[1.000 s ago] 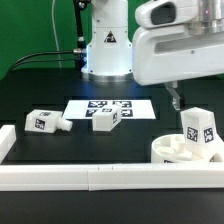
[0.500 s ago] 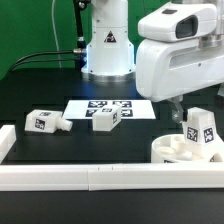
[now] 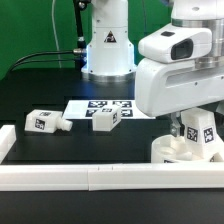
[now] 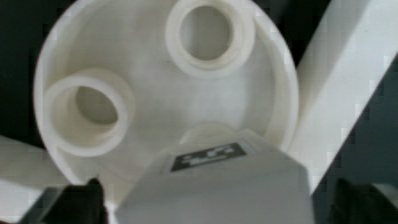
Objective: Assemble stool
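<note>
We list one seat (image 4: 178, 100): smooth white round plastic dish, two ringed sockets, directly beneath the claw (image 4: 210, 205). Claw jaws spread wide, flanking a blocky tagged leg (image 4: 217, 168) standing in the seat.

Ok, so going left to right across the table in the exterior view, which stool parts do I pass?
A leg lying on its side → a second leg near the middle → the round seat, with an upright leg standing in it.
</note>
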Tool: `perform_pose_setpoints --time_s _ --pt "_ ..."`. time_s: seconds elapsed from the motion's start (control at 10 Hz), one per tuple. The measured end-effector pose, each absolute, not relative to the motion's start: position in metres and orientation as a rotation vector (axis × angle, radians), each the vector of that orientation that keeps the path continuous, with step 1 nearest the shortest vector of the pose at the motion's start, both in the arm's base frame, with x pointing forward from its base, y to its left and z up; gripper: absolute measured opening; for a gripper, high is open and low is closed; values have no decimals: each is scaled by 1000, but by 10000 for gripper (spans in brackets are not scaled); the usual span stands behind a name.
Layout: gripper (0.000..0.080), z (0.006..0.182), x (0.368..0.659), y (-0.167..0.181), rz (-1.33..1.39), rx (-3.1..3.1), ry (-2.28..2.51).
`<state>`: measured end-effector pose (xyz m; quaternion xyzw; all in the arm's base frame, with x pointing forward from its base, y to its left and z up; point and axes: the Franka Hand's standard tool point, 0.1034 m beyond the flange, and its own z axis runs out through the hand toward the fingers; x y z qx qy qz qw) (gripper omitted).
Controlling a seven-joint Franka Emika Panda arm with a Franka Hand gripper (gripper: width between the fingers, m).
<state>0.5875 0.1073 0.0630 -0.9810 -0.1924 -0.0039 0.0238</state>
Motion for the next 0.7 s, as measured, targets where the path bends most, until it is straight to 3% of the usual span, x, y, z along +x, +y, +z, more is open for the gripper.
perform_pose_setpoints --time_s 0.2,0.4,0.7 --pt "333 62 587 108 -5 -3073 -349" --pt "333 63 587 109 2 -3090 -96" --pt "333 64 589 119 -3 -2981 772"
